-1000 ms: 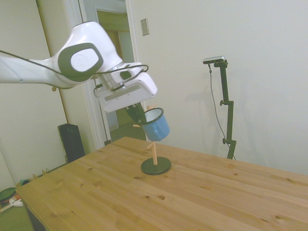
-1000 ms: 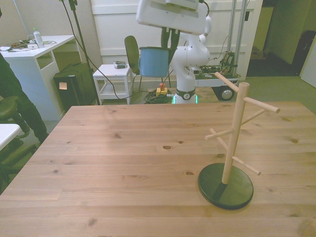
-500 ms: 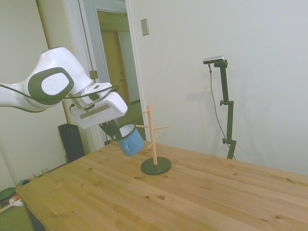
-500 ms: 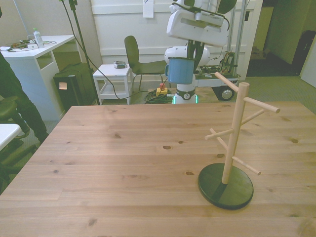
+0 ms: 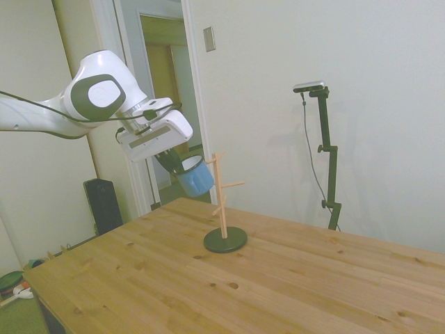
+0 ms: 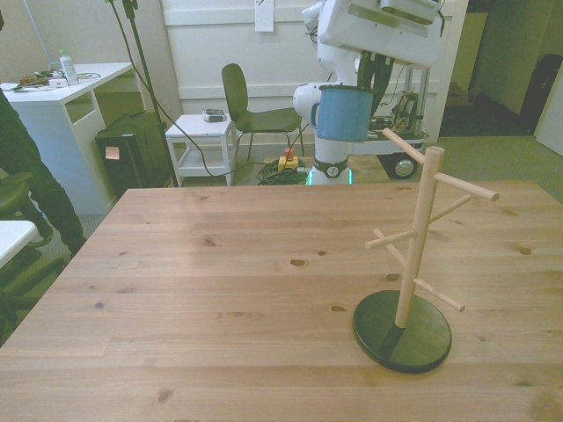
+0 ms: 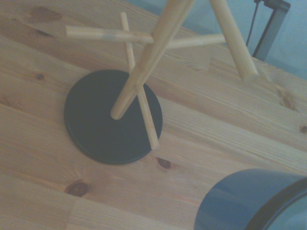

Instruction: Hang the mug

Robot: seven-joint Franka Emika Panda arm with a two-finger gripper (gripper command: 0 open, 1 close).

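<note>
Aloft, the end effector (image 5: 182, 165) clamps the mug (image 5: 195, 177) by its rim, mug hanging just below.

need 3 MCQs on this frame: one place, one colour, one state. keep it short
1. Where is the mug?
A. Standing on the table
B. In the air, beside the top of the peg stand
C. Hung on a lower peg

2. What colour is the peg stand's base?
A. Dark
B. White
C. Light blue

3. What state is the gripper in?
A. Open, holding nothing
B. Shut on a peg
C. Shut on the mug

Answers:
1 B: both the side and front views show it well above the table, next to the top of the peg stand and on no peg.
2 A: the round disc is dark under pale wooden pegs.
3 C: the mug hangs from the fingers with nothing under it.
</note>
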